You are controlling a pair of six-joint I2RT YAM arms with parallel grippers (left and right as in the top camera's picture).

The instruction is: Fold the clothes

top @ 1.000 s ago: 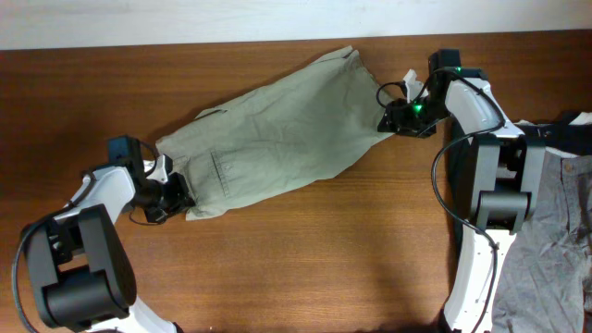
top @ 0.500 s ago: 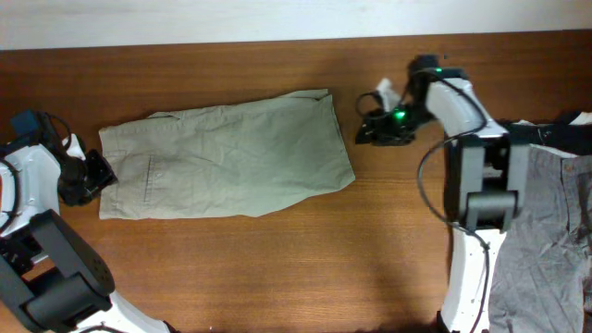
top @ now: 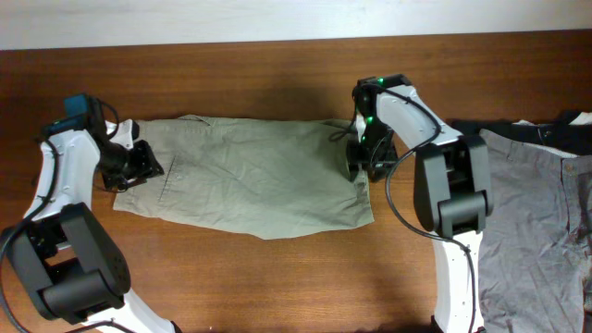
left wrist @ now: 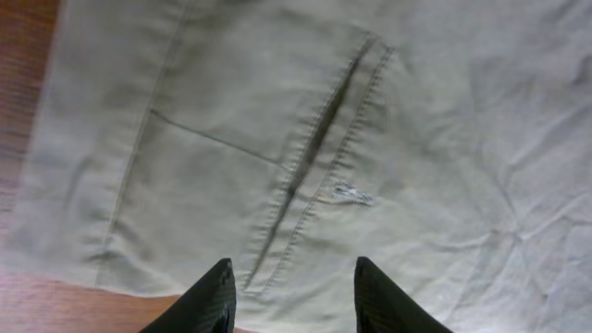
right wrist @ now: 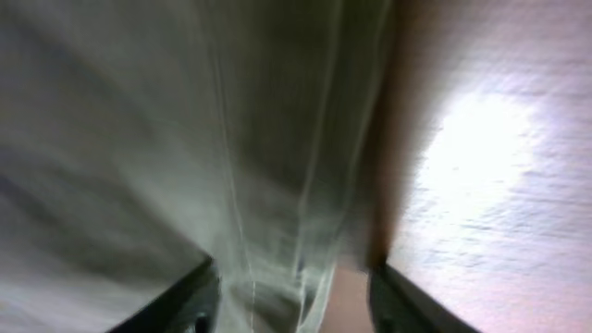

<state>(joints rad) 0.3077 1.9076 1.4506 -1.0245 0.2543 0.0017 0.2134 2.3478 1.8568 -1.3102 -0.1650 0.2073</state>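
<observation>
The pale khaki-green shorts lie spread flat across the middle of the wooden table. My left gripper is at their left end. In the left wrist view it is open, its fingers apart just above the cloth by the slit pocket and the hem. My right gripper is at the shorts' right end. The right wrist view is blurred. There it is open, with a ridge of the cloth running between the fingers beside bare table.
Grey trousers lie at the right edge of the table, with a black piece at their top left. Bare wood runs along the front of the table. The pale wall edge is at the back.
The shorts swung from a diagonal to lying level, and now lie more to the left. The left gripper moved in over their left end. The right gripper moved onto their right end.
</observation>
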